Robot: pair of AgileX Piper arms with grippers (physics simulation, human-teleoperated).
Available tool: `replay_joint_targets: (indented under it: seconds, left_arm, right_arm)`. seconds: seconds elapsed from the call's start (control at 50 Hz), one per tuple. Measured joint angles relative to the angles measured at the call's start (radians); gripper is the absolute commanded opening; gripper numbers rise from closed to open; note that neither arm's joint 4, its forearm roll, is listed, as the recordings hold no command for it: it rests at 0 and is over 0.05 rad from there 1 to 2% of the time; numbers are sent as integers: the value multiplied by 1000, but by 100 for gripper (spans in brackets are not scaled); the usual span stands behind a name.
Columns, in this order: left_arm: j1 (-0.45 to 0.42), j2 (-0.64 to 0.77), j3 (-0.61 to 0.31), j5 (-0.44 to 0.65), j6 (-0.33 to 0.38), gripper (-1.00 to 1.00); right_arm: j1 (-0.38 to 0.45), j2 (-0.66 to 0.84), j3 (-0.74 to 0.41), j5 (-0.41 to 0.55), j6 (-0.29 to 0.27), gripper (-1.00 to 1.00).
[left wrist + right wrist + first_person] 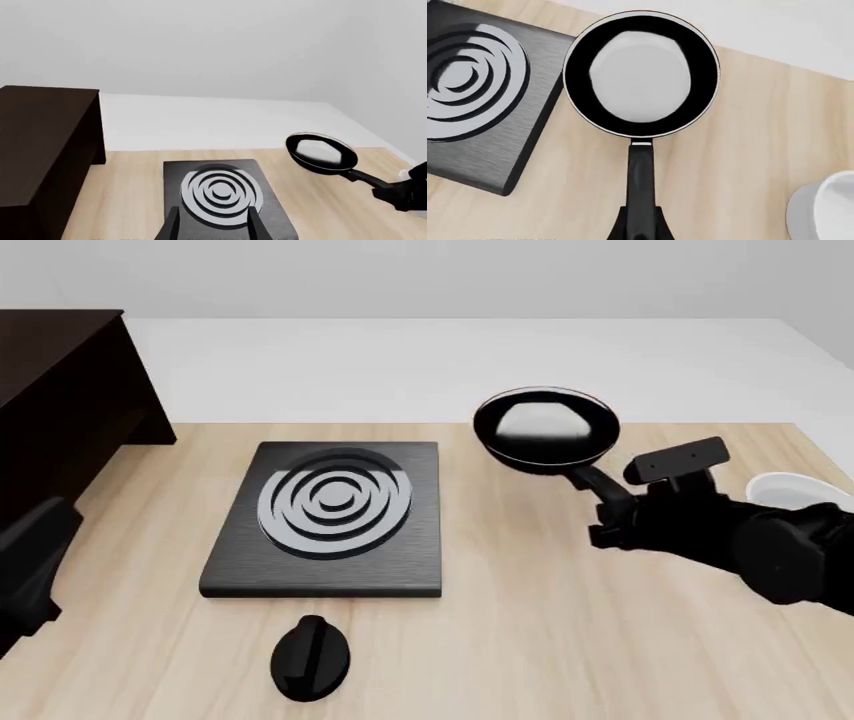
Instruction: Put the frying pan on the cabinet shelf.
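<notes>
Now the right end effector (640,227) is clamped on the pan (547,428) handle, right of the slab (331,520); left end effector (212,227) gapes clear of the slab, holding nothing

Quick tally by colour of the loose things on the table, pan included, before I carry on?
Black: 3, the frying pan held by the right claw, the slab with silver rings, the knob-like piece near the front edge.
White: 1, the bowl at the right edge.
Total: 4.
</notes>
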Motion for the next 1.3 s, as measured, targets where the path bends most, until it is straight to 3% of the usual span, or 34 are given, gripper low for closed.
replay_joint_targets:
  seconds: [0.42,0.86,1.04,1.3]
  left_arm:
    - [16,42,29,-36,-45,100]
    - [4,121,33,-84,-208,100]
    - [-38,153,46,-114,-267,100]
    - [-117,196,54,-149,-409,100]
  right_arm:
    - [82,-130,-105,148,-13,-100]
    - [200,-158,-215,206,-14,-100]
    - [258,-122,-267,200,-13,-100]
    - [339,-37,-355,187,-12,-100]
